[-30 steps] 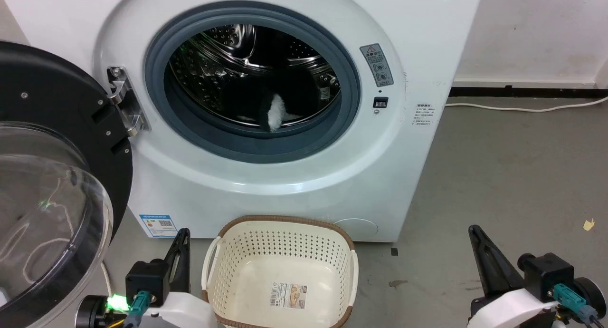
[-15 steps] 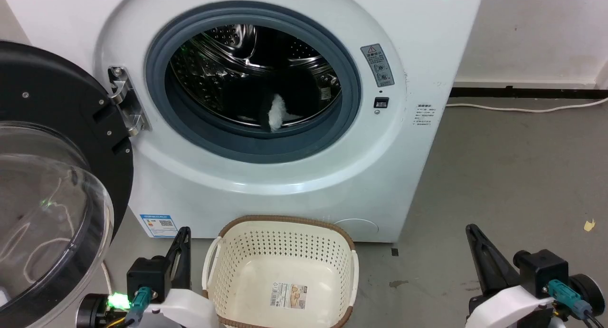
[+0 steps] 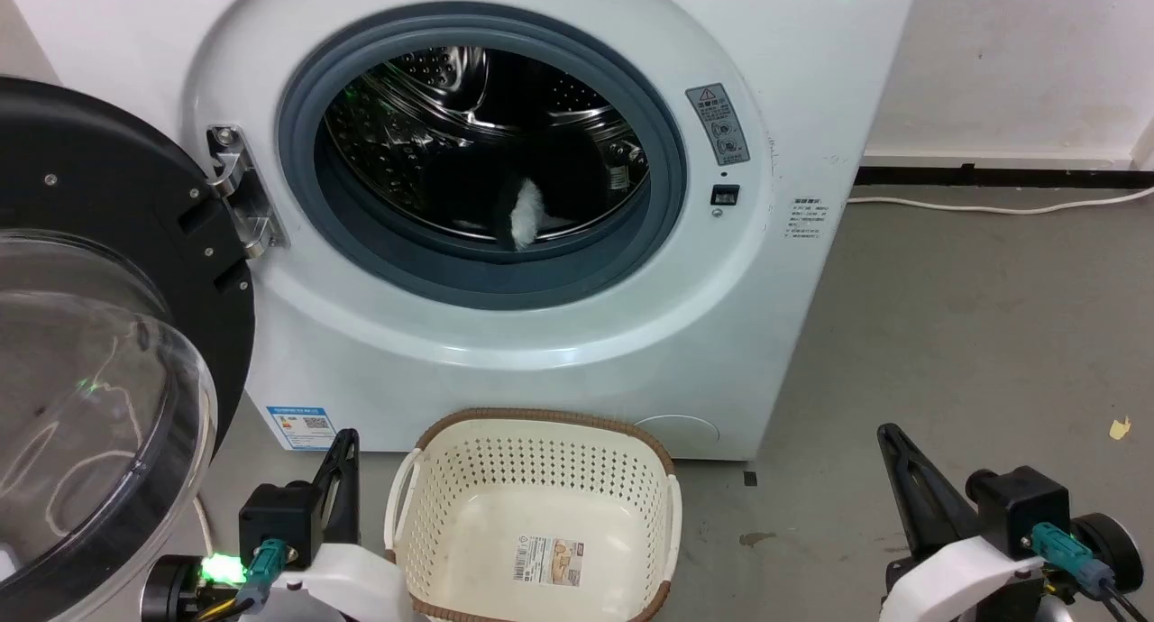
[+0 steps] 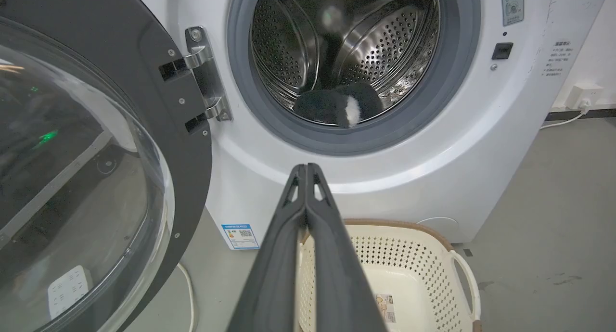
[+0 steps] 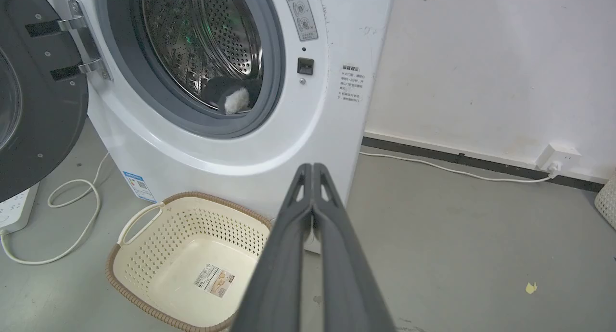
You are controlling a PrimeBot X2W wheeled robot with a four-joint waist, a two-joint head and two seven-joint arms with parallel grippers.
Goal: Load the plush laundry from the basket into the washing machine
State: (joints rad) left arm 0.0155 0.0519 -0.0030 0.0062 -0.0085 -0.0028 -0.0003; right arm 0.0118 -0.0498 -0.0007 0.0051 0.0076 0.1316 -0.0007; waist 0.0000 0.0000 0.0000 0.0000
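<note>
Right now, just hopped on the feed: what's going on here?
Nothing is being handled. The plush laundry lies inside the washing machine, and the basket on the floor in front is empty apart from its label sticker. The left gripper and right gripper are both shut on nothing, low on either side of the basket. The door stands open.
</note>
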